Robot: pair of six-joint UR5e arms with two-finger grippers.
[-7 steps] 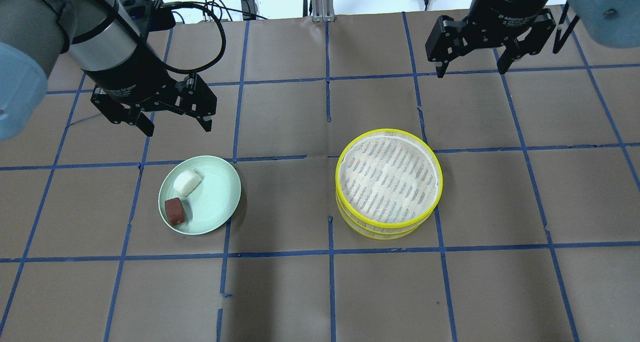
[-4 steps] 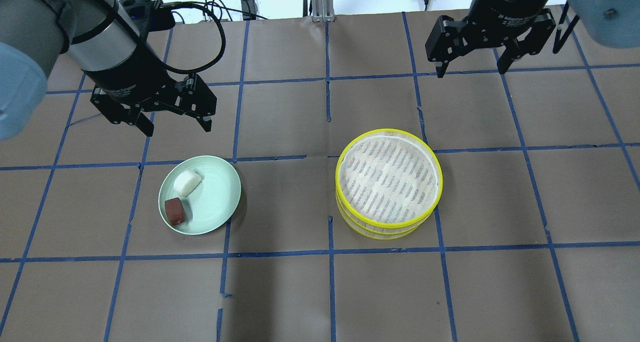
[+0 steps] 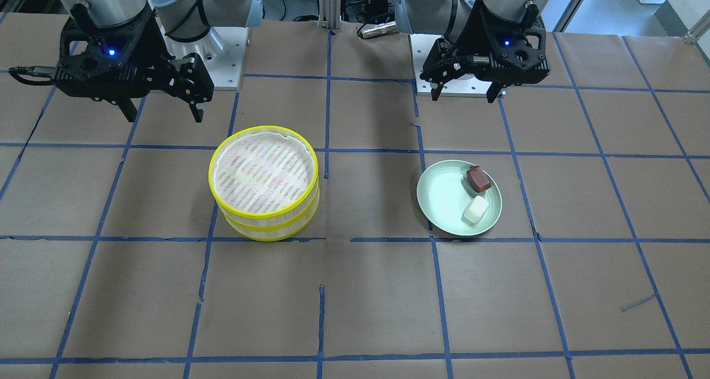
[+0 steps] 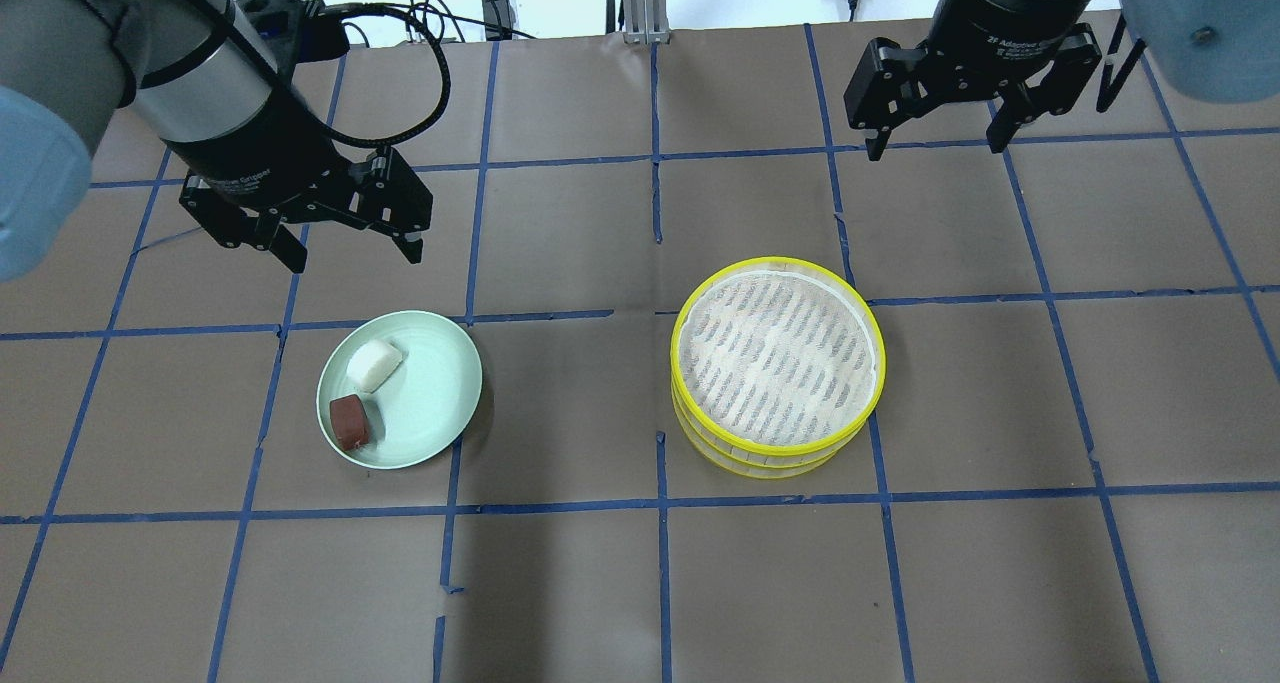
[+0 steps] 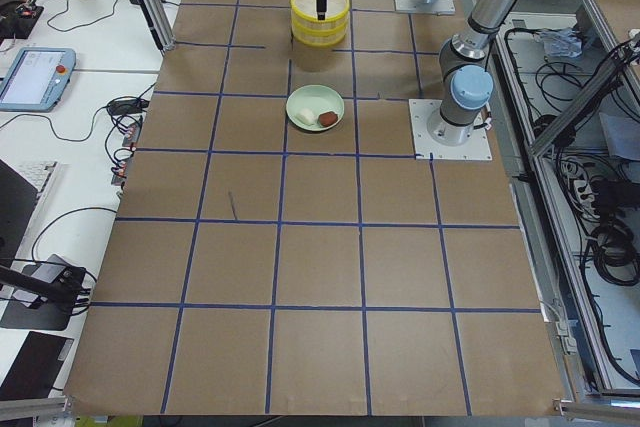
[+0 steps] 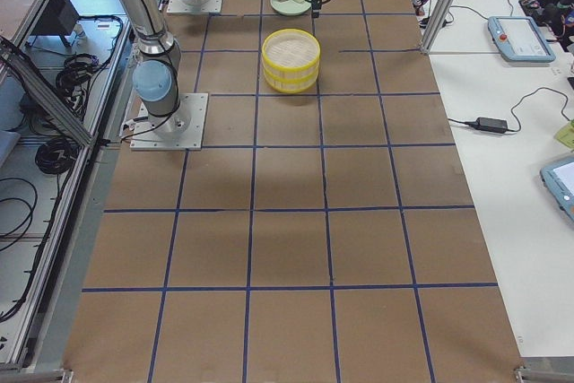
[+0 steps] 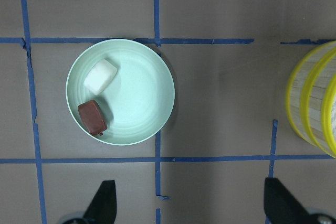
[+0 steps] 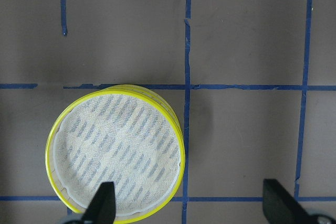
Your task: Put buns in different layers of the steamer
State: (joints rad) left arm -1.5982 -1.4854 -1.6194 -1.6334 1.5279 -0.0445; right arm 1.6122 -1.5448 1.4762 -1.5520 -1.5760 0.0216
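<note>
Two buns lie on a pale green plate [image 4: 440,403]: a white bun [image 4: 375,365] and a dark reddish-brown bun [image 4: 349,422]. The left wrist view shows the white bun [image 7: 101,76] and the brown bun [image 7: 92,117] side by side on the plate's left half. The two-tier steamer [image 4: 778,358] with yellow rims stands stacked to the plate's right, and its top liner holds nothing. My left gripper [image 4: 357,259] hangs open above the table, behind the plate. My right gripper [image 4: 936,150] hangs open, high up behind the steamer [image 8: 115,156].
Brown paper with a blue tape grid covers the table. Cables and a metal post run along the far edge. In the front-facing view the plate [image 3: 444,196] and steamer [image 3: 263,171] stand about one grid square apart.
My right gripper has barely moved. The left gripper, the buns and the steamer have not moved.
</note>
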